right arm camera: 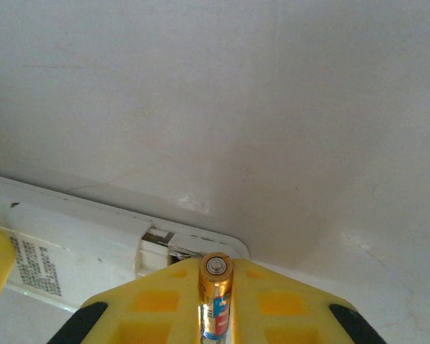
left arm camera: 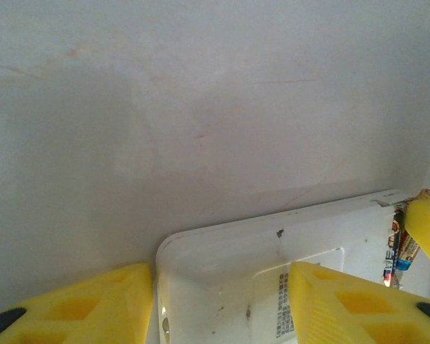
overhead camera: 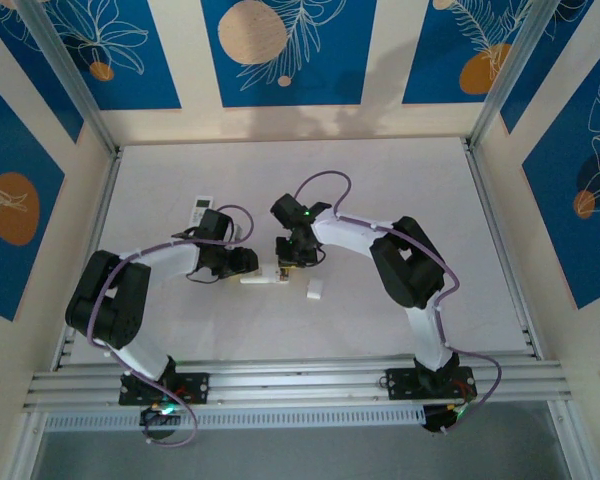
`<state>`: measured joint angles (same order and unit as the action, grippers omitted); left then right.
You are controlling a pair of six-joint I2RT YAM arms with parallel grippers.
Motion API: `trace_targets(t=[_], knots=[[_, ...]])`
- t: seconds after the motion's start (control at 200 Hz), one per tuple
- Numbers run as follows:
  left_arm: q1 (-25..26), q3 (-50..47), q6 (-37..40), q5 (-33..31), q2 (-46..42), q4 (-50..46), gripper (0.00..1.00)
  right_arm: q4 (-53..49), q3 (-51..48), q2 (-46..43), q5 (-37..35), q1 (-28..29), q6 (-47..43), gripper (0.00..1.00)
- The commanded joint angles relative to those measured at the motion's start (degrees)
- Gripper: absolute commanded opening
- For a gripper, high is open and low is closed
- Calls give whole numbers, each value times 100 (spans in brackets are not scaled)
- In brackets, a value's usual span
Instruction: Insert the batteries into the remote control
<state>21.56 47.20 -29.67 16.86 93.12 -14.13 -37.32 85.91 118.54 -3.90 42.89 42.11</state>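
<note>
Tabletop: a pale, faintly scuffed white tabletop (overhead camera: 380,190), edged by aluminium rails (overhead camera: 290,380).
Room: cream walls hung with blue panels (overhead camera: 280,50) bearing white leaf outlines and orange discs.
Left pincer: the left pincer (left arm camera: 222,308) stands partway open, its yellow fingers (left arm camera: 79,308) clamped either side of one end of the remote control (left arm camera: 272,236).
Right pincer: the right pincer (right arm camera: 216,287) is closed narrowly around a gold battery (right arm camera: 217,308), metal tip outward.
Battery: just beside the open compartment (right arm camera: 158,247) at the remote control's other end.
Remote control: mid-tabletop, between both arms.
Nearby: a small white piece (overhead camera: 315,291) just to its right; a second remote (overhead camera: 201,212) farther back.
</note>
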Motion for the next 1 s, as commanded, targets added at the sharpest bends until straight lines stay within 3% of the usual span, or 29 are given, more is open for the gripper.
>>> trace_targets(t=[0.0,0.68,0.995], knots=[[129,-6,-41,263,119,-15,53,-142,-55,-133,335,-36,174,16],[129,32,-43,247,140,-44,53,-187,-112,-47,390,57,383,17],[131,44,-51,229,144,-45,53,-275,-36,-73,476,44,404,27]])
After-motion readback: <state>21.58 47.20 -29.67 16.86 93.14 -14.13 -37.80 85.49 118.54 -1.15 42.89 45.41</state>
